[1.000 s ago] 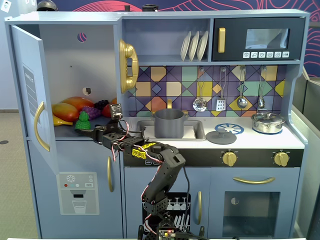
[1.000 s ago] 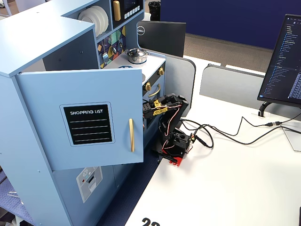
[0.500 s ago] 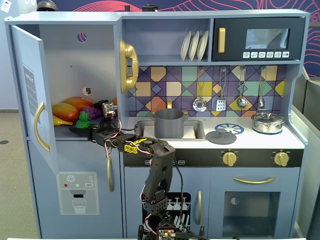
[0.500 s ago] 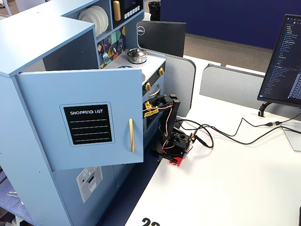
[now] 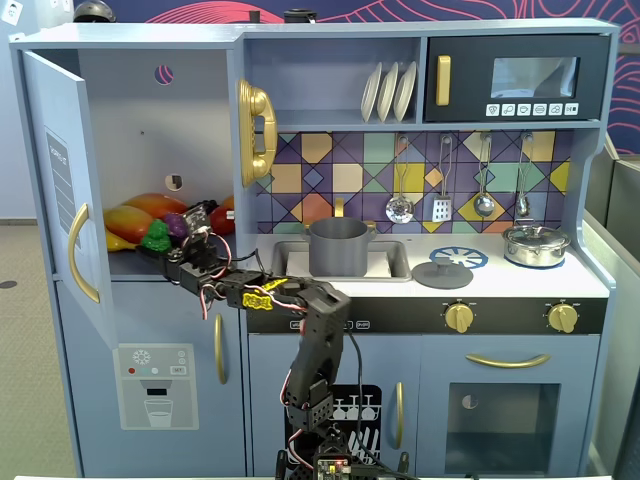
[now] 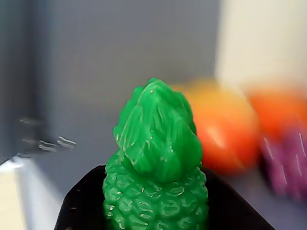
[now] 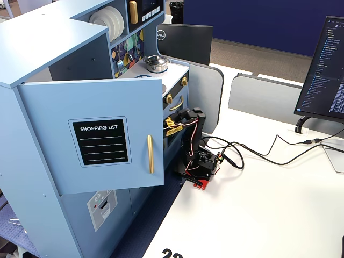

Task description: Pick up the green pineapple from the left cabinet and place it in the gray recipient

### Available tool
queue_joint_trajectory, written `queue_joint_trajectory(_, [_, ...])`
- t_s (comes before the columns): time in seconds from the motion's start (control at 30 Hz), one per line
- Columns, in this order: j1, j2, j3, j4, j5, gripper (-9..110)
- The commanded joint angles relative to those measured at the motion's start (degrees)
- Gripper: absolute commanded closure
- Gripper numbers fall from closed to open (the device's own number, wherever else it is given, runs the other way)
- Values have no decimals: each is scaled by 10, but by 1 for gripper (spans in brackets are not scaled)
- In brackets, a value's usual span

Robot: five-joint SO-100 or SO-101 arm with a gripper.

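Observation:
The green pineapple [image 5: 155,237] is at the front edge of the shelf in the left cabinet [image 5: 150,120], whose door [image 5: 60,190] stands open. My gripper [image 5: 172,248] reaches into the cabinet and is shut on it. In the wrist view the pineapple [image 6: 156,158] fills the middle, leafy top pointing away, with a black finger [image 6: 84,206] pressed against each side of its body inside the gripper [image 6: 156,196]. The gray recipient [image 5: 338,246] stands in the sink to the right. In the other fixed view the cabinet door [image 7: 102,134] hides gripper and pineapple.
An orange-yellow mango [image 5: 140,215], purple grapes [image 5: 178,225] and a red fruit [image 5: 224,218] lie behind the pineapple. A gold phone [image 5: 258,125] hangs on the cabinet's right post. A gray lid [image 5: 443,273] and a silver pot [image 5: 535,243] are on the counter.

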Motion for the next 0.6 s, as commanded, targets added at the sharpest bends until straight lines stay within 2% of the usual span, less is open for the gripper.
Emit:
queue_joint_trajectory(0.0, [-35,148,62,-25,-72,101])
queue_joint_trajectory(0.17, [-33,349,199,-8,-117,101])
queue_joint_trajectory(0.27, [12,463,243,26,-119,101])
queue_joint_trajectory(0.4, [125,560,246,79,-84,101])
queue_joint_trajectory(0.57, [308,571,175,131,16,101])
